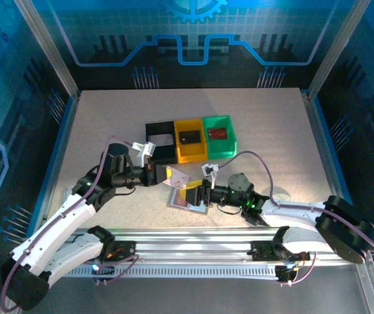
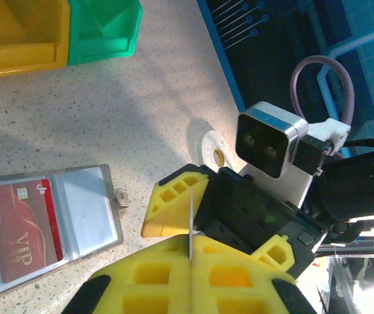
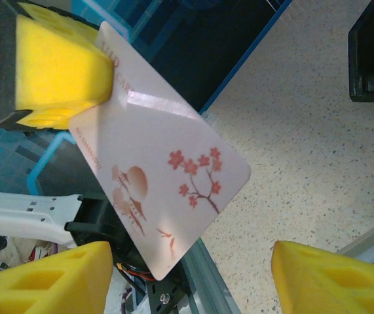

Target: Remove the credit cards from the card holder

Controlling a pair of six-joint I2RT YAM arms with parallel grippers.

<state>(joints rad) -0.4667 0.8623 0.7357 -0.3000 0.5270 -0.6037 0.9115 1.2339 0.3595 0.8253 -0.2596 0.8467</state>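
as left hand (image 2: 192, 260) pinches a card (image 3: 160, 176) above speckled table (image 1: 272, 131), right hand (image 1: 198, 194) gapes.

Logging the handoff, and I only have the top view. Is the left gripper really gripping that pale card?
Observer: Yes. In the left wrist view, the left gripper is shut on the card, which stands edge-on between its pads.
Operator: Right gripper on it too?
Observer: No. The right gripper is open, with its fingers spread wide.
Operator: Holder empty?
Observer: No. The holder lies open with a red VIP card in one pocket.
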